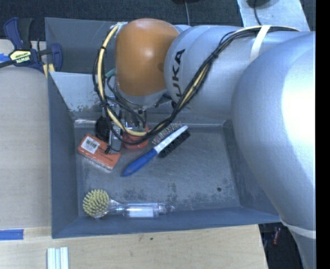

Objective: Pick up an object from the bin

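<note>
An orange block (100, 153) with a white barcode label lies flat on the floor of the bin (64, 167), near the left wall and towards the corner at the view's upper left. The gripper (117, 133) is down just at the block's upper right end, close over it. Its dark parts hide the contact, and whether it is spread or pressed together cannot be told. Above it sit the orange cover (142, 55) and looping yellow and black cables (106, 94) of the arm (255, 94). Just right of the block lies a blue-handled brush (138, 162), slanting, with its black and white head towards the far wall. Well apart, along the near wall, lies a dish brush (125, 209) with a pale round head and a clear handle.
</note>
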You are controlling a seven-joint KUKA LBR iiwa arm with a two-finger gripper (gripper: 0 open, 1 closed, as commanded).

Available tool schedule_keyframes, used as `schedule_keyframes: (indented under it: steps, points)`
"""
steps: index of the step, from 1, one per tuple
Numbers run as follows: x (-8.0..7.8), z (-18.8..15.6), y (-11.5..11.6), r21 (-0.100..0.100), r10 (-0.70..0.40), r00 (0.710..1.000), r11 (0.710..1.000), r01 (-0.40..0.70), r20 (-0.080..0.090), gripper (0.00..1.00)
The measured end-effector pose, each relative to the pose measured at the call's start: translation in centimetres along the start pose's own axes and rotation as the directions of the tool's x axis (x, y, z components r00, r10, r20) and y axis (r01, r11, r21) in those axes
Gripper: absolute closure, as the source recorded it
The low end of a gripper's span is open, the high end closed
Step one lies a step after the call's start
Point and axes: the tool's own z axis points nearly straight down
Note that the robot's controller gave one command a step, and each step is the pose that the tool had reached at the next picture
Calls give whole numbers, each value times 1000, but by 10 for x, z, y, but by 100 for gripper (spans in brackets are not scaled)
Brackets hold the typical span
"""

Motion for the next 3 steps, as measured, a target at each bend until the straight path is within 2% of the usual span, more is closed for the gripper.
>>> schedule_keyframes:
  steps: [1,2,3]
  points:
    - [-2,-5,-1,-2,4,1000,1000,-4,8,0]
    - [31,75,16,-7,261,965,965,-261,11,0]
    - [42,21,18,-4,129,992,992,-129,10,0]
